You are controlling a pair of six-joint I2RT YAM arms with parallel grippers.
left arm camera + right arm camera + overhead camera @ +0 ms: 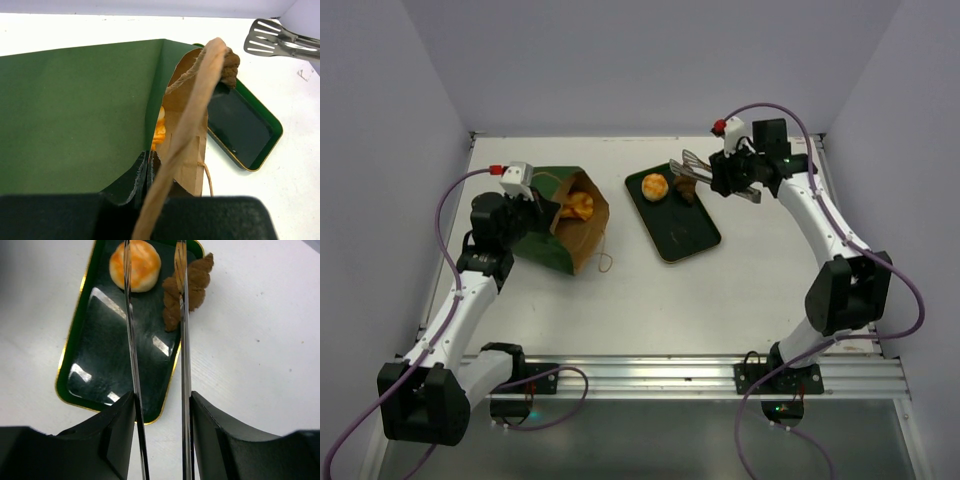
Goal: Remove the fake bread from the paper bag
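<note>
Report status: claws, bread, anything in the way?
Left claw shut on paper bag rim. Right claw holds tongs over tray. Bun on tray, brown piece on its rim; orange bread in bag.

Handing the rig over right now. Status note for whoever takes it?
Left gripper: shut on the paper bag rim; the bag is tipped over, its mouth toward the tray.
Right gripper: shut on metal tongs; tips apart, nothing between them, near the tray's far end.
Done: round bun on the tray, dark brown piece at its right edge.
To do: orange bread shows inside the bag mouth; count unclear.
</note>
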